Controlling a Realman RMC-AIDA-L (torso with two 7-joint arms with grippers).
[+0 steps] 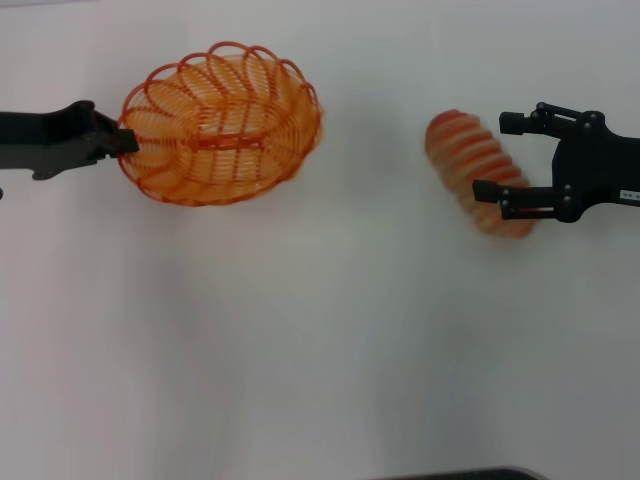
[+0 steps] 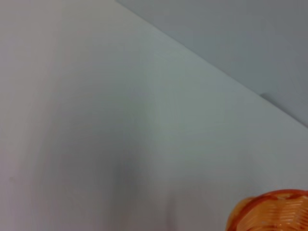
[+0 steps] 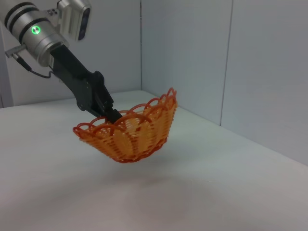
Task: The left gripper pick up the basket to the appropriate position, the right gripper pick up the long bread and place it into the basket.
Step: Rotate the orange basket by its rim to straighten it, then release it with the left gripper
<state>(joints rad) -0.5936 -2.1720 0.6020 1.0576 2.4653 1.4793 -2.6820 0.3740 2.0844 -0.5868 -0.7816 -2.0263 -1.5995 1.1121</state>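
The orange wire basket (image 1: 220, 122) hangs in the air, tilted, held by its left rim. My left gripper (image 1: 126, 140) is shut on that rim. The right wrist view shows the basket (image 3: 132, 132) lifted off the white table with the left gripper (image 3: 111, 114) clamped on its scalloped edge. A corner of the basket (image 2: 272, 211) shows in the left wrist view. The long bread (image 1: 470, 160), tan with orange-red stripes, lies slanted at the right. My right gripper (image 1: 493, 157) is open, with its fingers above the loaf's near half and one finger (image 1: 495, 192) over its lower end.
The white table (image 1: 320, 340) spreads between the basket and the bread and toward the front. Grey wall panels (image 3: 231, 62) stand behind the table. A dark edge (image 1: 460, 474) shows at the bottom of the head view.
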